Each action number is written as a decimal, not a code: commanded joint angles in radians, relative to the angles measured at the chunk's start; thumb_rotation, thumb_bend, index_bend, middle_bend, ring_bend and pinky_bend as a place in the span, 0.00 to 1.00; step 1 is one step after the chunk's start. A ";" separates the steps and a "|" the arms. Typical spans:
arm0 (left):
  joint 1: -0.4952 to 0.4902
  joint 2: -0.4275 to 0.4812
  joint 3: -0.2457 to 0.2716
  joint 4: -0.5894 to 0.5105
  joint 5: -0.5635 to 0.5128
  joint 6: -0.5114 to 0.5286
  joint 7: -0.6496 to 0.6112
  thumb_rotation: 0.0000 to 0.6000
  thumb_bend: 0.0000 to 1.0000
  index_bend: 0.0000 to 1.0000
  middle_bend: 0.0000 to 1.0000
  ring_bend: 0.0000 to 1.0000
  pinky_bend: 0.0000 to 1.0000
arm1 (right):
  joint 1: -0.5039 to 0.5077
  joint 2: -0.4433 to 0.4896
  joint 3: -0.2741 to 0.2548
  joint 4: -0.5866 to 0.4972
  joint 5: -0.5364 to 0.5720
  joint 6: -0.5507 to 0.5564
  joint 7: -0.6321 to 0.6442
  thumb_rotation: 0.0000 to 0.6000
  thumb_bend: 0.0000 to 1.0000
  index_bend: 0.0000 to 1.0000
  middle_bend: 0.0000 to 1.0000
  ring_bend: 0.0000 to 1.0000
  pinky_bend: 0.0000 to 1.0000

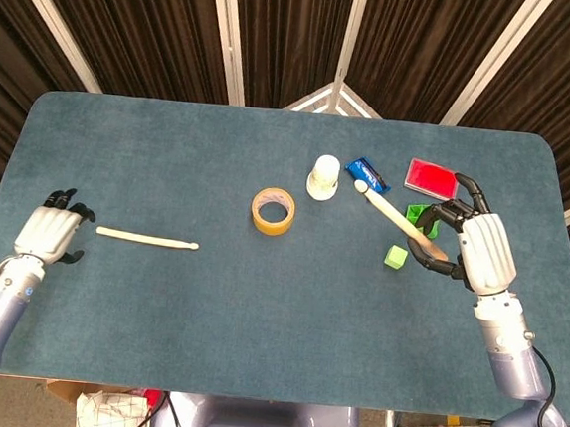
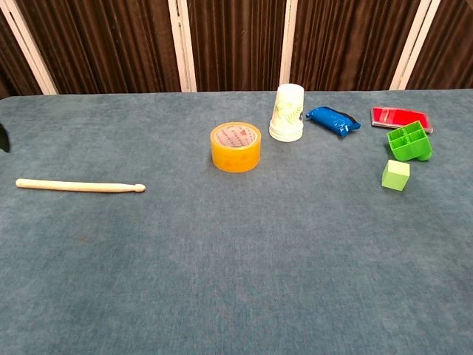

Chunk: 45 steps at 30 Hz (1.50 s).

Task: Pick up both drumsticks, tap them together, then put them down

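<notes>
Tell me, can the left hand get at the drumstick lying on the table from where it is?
Probably yes. The left hand sits open just beside the butt end of the lying drumstick, with only bare table between them. The tape roll stands well clear.

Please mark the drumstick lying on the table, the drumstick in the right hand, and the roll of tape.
Lying drumstick (image 1: 146,237), head view: middle of its shaft.
Held drumstick (image 1: 390,210), head view: bare shaft ahead of the right hand (image 1: 481,253).
Tape roll (image 2: 236,146), chest view: its orange outer wall.
</notes>
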 commanded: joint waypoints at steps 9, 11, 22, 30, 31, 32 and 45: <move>-0.087 -0.168 0.012 0.146 -0.055 0.004 0.097 1.00 0.37 0.41 0.33 0.05 0.11 | -0.007 0.022 0.008 -0.020 0.016 -0.007 -0.025 1.00 0.46 0.75 0.66 0.49 0.11; -0.094 -0.197 0.010 0.172 -0.060 0.007 0.093 1.00 0.37 0.42 0.34 0.06 0.11 | -0.009 0.024 0.008 -0.020 0.016 -0.006 -0.027 1.00 0.46 0.75 0.66 0.49 0.11; -0.130 -0.301 -0.001 0.248 -0.112 0.027 0.134 1.00 0.39 0.43 0.38 0.09 0.11 | -0.022 0.032 0.007 -0.015 0.025 -0.004 -0.026 1.00 0.46 0.75 0.66 0.49 0.11; -0.144 -0.337 0.015 0.271 -0.116 0.025 0.155 1.00 0.40 0.47 0.42 0.10 0.11 | -0.026 0.038 0.011 -0.007 0.032 -0.006 -0.022 1.00 0.46 0.75 0.66 0.49 0.11; -0.145 -0.339 0.017 0.275 -0.115 0.028 0.159 1.00 0.40 0.48 0.42 0.10 0.11 | -0.027 0.038 0.011 -0.007 0.032 -0.006 -0.021 1.00 0.46 0.75 0.66 0.49 0.11; -0.145 -0.341 0.019 0.277 -0.115 0.031 0.161 1.00 0.40 0.48 0.43 0.10 0.11 | -0.027 0.038 0.011 -0.006 0.032 -0.006 -0.020 1.00 0.46 0.75 0.66 0.49 0.11; -0.144 -0.343 0.041 0.293 -0.146 0.043 0.219 1.00 0.40 0.50 0.46 0.12 0.11 | -0.033 0.037 0.008 -0.011 0.027 -0.004 -0.035 1.00 0.46 0.75 0.66 0.49 0.11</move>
